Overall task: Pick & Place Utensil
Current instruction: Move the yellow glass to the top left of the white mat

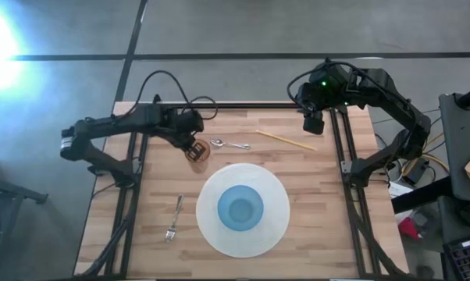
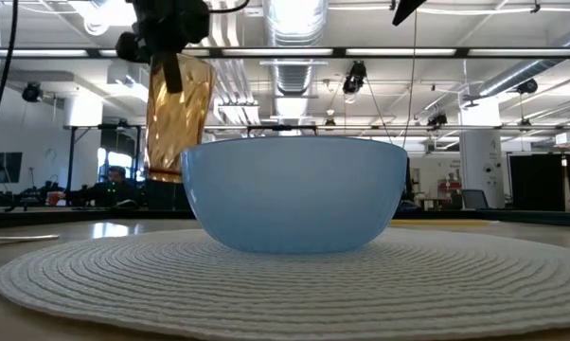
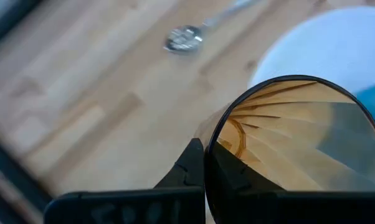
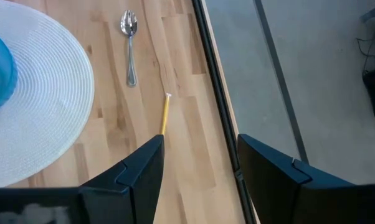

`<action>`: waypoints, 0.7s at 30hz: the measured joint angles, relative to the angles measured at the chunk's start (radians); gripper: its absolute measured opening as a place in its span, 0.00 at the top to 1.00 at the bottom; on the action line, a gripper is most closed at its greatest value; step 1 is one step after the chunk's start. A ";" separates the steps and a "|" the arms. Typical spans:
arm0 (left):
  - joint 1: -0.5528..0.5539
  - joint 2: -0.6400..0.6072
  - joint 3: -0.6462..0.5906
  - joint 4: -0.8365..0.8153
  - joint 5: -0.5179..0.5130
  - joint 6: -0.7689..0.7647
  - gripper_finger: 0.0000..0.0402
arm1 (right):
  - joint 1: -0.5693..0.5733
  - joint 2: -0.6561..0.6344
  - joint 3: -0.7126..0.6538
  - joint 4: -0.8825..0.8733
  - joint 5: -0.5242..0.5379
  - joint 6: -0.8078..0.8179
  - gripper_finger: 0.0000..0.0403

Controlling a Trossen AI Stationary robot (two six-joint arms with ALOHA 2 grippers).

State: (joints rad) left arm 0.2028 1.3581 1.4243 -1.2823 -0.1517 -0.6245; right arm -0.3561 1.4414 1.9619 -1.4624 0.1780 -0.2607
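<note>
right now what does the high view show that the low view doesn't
Only the high view shows in full the fork, the spoon, the chopstick and the right claw, open over the table's far right corner. Only the low view shows the room behind, with ceiling lights and pipes, and that the amber cup hangs clear of the table. Both show the blue bowl on the white placemat, and the left claw shut on the amber cup.

A bowl [image 1: 240, 208] sits on a round placemat [image 1: 274, 226]. Left of the placemat lies a fork [image 1: 174, 218]; behind it, a spoon [image 1: 229, 144] and chopstick [image 1: 286, 140].
</note>
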 joint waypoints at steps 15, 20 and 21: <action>-0.005 -0.274 -0.358 0.208 0.057 -0.098 1.00 | 0.000 0.000 -0.129 0.000 -0.003 0.025 0.51; -0.005 -0.319 -0.451 0.265 0.054 -0.112 1.00 | 0.000 0.000 -0.142 0.000 -0.003 0.026 0.51; -0.005 -0.319 -0.468 0.277 0.053 -0.112 1.00 | 0.000 0.000 -0.143 0.000 -0.003 0.026 0.51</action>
State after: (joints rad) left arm 0.1978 1.0389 0.9560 -1.0048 -0.0982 -0.7366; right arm -0.3557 1.4410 1.8191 -1.4624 0.1749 -0.2352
